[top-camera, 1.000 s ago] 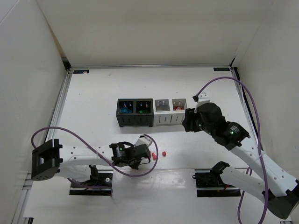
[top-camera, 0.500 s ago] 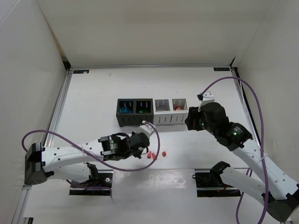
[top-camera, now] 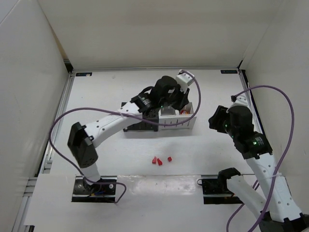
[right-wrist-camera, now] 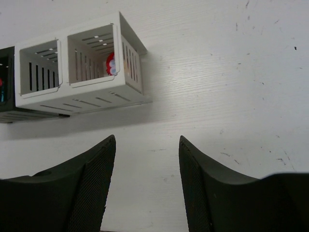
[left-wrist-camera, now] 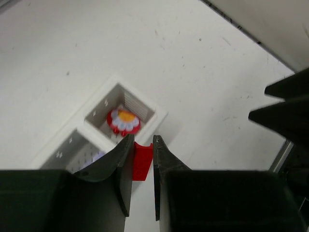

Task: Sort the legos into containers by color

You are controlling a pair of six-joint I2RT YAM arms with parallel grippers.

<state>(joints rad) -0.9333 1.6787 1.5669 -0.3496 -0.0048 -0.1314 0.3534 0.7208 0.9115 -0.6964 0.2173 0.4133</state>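
My left gripper (left-wrist-camera: pixel 143 140) is shut on a red lego (left-wrist-camera: pixel 141 162), and hangs high above the right-hand white container (left-wrist-camera: pixel 161 113). A red, white and yellow piece (left-wrist-camera: pixel 123 121) lies inside that bin. From above, the left gripper (top-camera: pixel 179 102) reaches over the white pair of containers (top-camera: pixel 181 123), with the black pair (top-camera: pixel 140 126) partly under the arm. Three red legos (top-camera: pixel 159 161) lie on the table in front. My right gripper (right-wrist-camera: pixel 147 140) is open and empty, right of the white containers (right-wrist-camera: pixel 79 67) over bare table.
The right arm (top-camera: pixel 241 130) stands to the right of the bins; its dark links (left-wrist-camera: pixel 285 111) show at the left wrist view's right edge. White walls enclose the table on three sides. Both arm bases sit at the near edge.
The left arm swung from the front of the table, beside the loose red legos, up over the white containers. The right gripper drew back to the right, away from the bins.
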